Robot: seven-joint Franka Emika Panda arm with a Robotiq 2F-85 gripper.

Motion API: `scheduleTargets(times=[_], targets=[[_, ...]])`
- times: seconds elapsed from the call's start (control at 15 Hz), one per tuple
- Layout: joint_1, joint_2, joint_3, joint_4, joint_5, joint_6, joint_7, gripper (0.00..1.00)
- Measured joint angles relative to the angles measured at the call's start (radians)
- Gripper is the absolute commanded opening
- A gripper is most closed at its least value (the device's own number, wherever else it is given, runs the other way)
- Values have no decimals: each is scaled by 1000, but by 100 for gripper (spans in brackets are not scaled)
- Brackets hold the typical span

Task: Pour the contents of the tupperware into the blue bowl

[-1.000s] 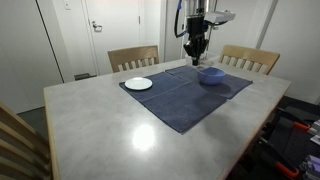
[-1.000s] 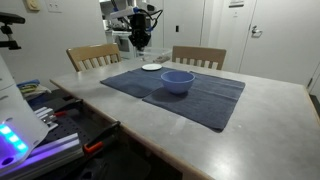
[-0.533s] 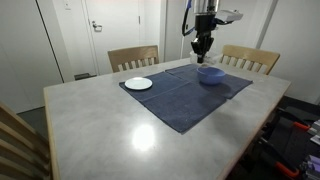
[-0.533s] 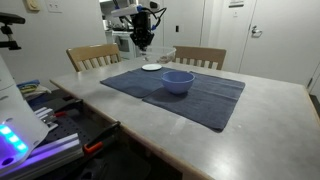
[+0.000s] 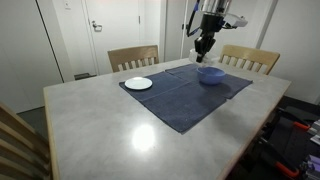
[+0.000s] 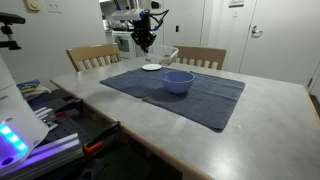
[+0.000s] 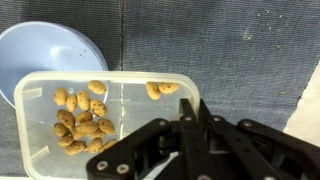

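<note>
My gripper (image 7: pixel 192 103) is shut on the right rim of the tupperware (image 7: pixel 100 120), a clear rectangular container, and holds it in the air above the dark mat. The contents (image 7: pixel 82 115) are several small brownish bits lying mostly at its left end. The blue bowl (image 7: pixel 45 50) shows partly under the tupperware's upper left corner in the wrist view. In both exterior views the gripper (image 5: pixel 205 42) (image 6: pixel 145 40) hangs above the table's far side, with the tupperware (image 6: pixel 168 55) beside it and the blue bowl (image 5: pixel 210 74) (image 6: pixel 178 81) on the mat below.
A dark blue mat (image 5: pixel 185 95) (image 6: pixel 200 95) covers the far part of the grey table (image 5: pixel 110 130). A flat white plate (image 5: pixel 139 84) (image 6: pixel 152 67) lies on the mat's corner. Two wooden chairs (image 5: pixel 133 57) (image 5: pixel 250 58) stand behind the table.
The gripper has stayed at about the same height with the tupperware and shifted a little toward the blue bowl. Bowl and plate have not moved.
</note>
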Motion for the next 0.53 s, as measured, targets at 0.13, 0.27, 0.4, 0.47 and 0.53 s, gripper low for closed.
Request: scheduleTargets(times=[0.13, 0.27, 0.4, 0.47, 0.53], targets=[[0, -12, 0, -15, 32, 16, -40, 2], [0, -25, 0, -26, 54, 24, -68, 2], [0, -35, 0, -35, 71, 33, -90, 2], [0, -39, 0, -39, 78, 36, -99, 2], [0, -44, 0, -42, 86, 39, -109, 2]])
